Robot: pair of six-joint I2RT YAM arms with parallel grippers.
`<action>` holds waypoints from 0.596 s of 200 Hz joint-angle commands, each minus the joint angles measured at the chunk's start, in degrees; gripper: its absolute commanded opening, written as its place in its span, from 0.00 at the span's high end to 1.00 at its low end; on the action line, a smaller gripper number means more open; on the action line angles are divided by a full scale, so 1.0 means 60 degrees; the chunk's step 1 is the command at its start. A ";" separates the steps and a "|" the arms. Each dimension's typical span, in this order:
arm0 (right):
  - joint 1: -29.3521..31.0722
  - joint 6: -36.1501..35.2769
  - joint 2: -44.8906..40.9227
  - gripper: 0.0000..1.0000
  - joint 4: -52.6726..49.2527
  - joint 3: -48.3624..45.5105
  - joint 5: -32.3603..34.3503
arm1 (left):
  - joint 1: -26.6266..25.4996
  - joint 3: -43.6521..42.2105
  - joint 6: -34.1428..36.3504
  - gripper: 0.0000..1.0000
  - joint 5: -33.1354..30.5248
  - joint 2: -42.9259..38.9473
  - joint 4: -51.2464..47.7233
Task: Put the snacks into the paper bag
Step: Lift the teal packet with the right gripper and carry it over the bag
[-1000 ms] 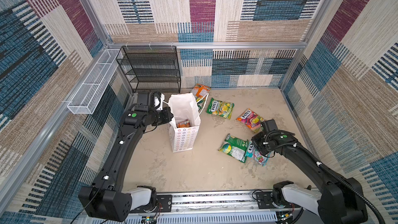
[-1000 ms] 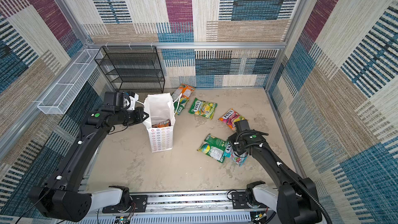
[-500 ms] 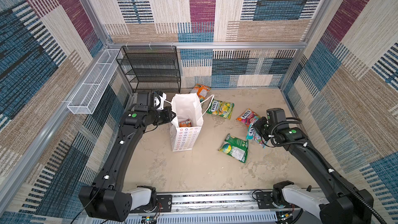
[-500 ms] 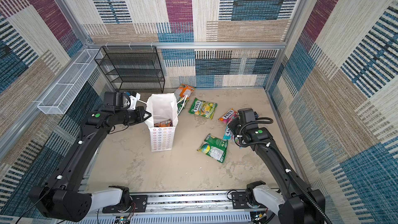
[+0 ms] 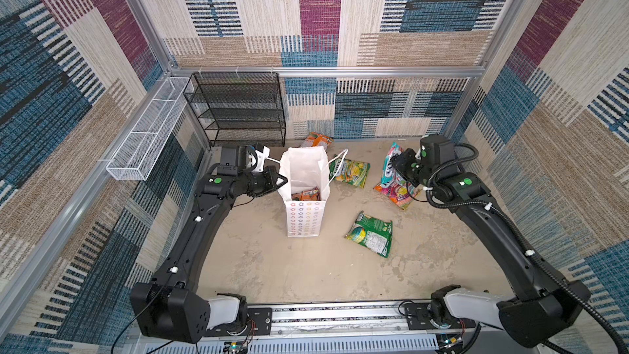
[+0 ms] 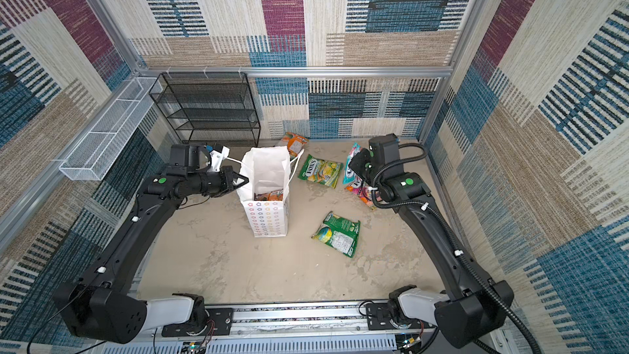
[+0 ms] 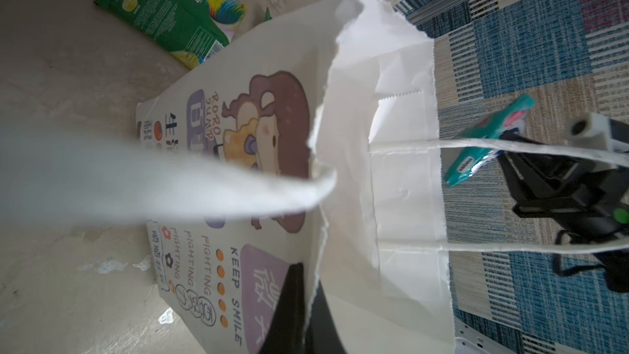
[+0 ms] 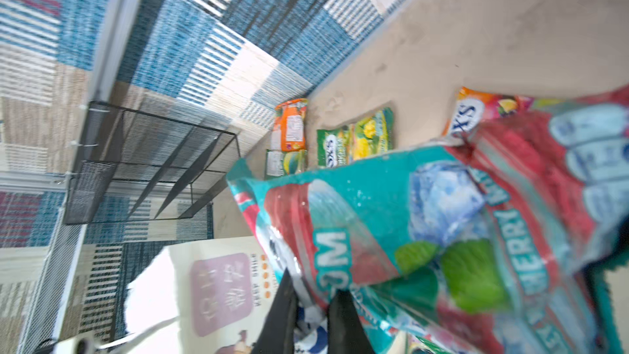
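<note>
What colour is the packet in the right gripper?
The packet is teal with red patches and green leaves, clearest in the right wrist view.

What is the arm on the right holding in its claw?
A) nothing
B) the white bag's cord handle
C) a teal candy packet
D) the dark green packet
C: the right gripper is shut on the teal packet, while the dark green packet lies on the table.
</note>
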 commanded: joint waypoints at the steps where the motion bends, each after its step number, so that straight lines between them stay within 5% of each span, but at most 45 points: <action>1: 0.0693 -0.0858 0.0624 1.00 0.0776 0.1325 0.0522 | 0.0012 0.0107 -0.0040 1.00 0.0000 0.0166 0.0286; 89: 0.4203 -0.3401 0.4735 1.00 0.0975 0.8324 0.0198 | 0.0024 0.0269 0.0205 1.00 -0.0854 0.0368 -0.0308; 119: 0.4790 -0.3457 0.5962 1.00 0.0713 0.9987 -0.0330 | 0.0024 0.0284 0.0194 1.00 -0.0747 0.0384 -0.0308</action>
